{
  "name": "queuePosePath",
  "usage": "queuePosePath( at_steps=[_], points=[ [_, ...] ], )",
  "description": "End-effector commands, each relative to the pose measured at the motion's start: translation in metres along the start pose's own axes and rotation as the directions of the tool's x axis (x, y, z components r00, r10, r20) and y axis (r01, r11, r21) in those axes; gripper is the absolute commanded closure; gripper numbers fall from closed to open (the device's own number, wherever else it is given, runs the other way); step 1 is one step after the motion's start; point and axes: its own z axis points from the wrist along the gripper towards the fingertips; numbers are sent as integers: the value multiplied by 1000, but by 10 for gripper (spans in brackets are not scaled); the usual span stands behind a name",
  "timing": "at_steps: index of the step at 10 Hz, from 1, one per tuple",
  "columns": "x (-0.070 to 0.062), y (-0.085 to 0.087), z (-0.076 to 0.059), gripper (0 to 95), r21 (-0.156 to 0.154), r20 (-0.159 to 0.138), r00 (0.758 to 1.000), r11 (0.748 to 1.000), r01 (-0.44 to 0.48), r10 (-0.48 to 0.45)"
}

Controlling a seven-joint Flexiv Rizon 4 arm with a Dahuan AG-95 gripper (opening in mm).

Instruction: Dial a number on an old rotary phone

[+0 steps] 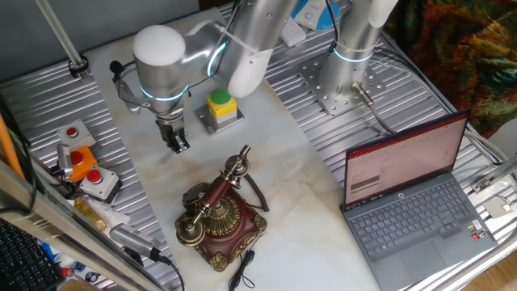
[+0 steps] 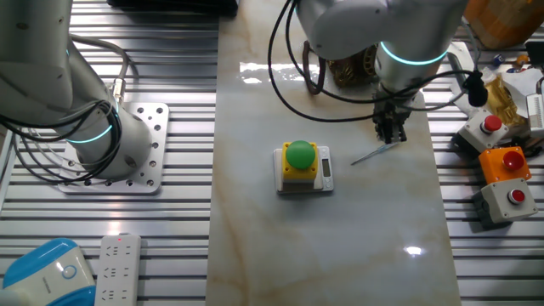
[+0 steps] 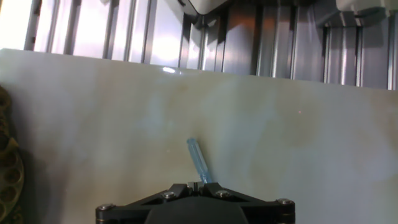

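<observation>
The gripper (image 1: 178, 144), its fingers closed on a thin clear-blue stick (image 3: 198, 161) that juts from the tips, hangs over bare marble well apart from the old rotary phone (image 1: 220, 215), which sits on the table (image 1: 291, 174) toward the front edge.

Hand view: gripper (image 3: 198, 185) fingertips visible just above bottom edge, closed together. Thin bluish rod (image 3: 199, 161) runs under the fingers, lower end hidden, so grip vs. mere overlap can't be told. Old rotary phone (image 3: 9, 168), left of gripper, cropped by left edge; only a dial segment shows, blurred. The other fixed view: phone (image 2: 350, 70) behind gripper, mostly hidden by arm.
</observation>
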Motion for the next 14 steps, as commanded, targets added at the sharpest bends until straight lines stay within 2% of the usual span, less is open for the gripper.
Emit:
queuePosePath(
  at_steps=[1,4,11,14],
  points=[
    [0,0,-1,950,-4,-14,1000,1000,13,-13],
    [0,0,-1,950,-3,-34,999,1000,17,-17],
    [0,0,-1,950,22,-52,998,999,34,-33],
    [0,0,-1,950,28,-48,999,999,23,-22]
  ],
)
